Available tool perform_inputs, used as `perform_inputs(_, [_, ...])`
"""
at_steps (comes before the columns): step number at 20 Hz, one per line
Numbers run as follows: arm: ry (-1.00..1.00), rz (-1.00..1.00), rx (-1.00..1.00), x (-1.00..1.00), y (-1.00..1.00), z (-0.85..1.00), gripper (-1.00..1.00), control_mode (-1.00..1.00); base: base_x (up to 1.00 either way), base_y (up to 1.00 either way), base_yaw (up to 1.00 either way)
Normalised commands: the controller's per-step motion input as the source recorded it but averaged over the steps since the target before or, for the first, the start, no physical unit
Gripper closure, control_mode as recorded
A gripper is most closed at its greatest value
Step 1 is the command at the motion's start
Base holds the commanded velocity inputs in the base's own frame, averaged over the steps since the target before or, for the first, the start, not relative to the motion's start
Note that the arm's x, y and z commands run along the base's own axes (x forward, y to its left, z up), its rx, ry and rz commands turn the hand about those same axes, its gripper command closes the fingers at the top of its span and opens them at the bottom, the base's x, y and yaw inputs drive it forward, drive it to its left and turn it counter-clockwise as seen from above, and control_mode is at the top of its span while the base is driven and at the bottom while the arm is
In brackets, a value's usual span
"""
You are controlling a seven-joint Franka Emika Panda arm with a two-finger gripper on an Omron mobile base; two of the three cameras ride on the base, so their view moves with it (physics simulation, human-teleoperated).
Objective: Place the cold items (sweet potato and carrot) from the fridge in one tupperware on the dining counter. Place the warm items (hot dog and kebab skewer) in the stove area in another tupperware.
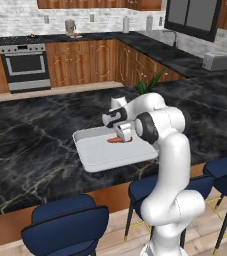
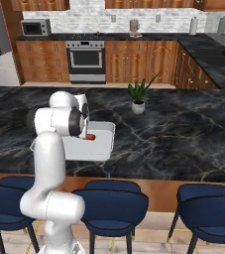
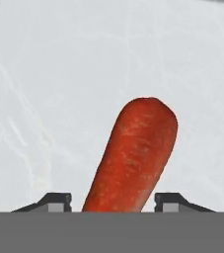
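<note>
Gripper [image 3: 112, 201] fingers are standing apart on either side of the carrot [image 3: 133, 158], with a clear gap showing between each dark tip and the vegetable in the hand view, so nothing is being clamped. From the left base view, the gripper [image 1: 123, 136] is pointing down into the tupperware [image 1: 97, 155], a shallow pale container that is sitting on the dark marbled dining counter [image 1: 35, 140] near its front edge. The carrot [image 1: 116, 140] is lying flat on the tupperware's floor, toward the side farther from the stools, directly beneath the gripper. In the right base view the arm's white elbow is covering much of the tupperware [image 2: 104, 144], and a small red end of the carrot [image 2: 90, 136] is peeking out just beside the arm. A potted plant [image 2: 138, 94] is standing on the counter beyond the tupperware, well apart from it. Blue stools [image 2: 111, 203] are lining the near side of the counter below the tupperware. Far behind the tupperware, across the kitchen floor, an oven [image 2: 85, 59] is sitting among wooden cabinets.
</note>
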Motion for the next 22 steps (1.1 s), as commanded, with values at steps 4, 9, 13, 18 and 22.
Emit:
perform_inputs(4, [-0.05, -0.04, 0.0, -0.18, 0.0, 0.14, -1.0, -1.0, 0.0, 0.0, 0.0])
perform_inputs(9, [-0.22, 0.0, 0.0, -0.46, -0.05, 0.64, -1.0, -1.0, 0.0, 0.0, 0.0])
perform_inputs(13, [-0.28, 0.03, 0.0, -0.7, 0.0, 0.63, -1.0, -1.0, 0.0, 0.0, 0.0])
perform_inputs(18, [-0.25, 0.18, -0.01, -0.97, 0.0, 0.56, -1.0, -1.0, 0.0, 0.0, 0.0])
perform_inputs(22, [-0.32, 0.2, -0.02, -1.0, 0.01, 0.81, -1.0, -1.0, 0.0, 0.0, 0.0])
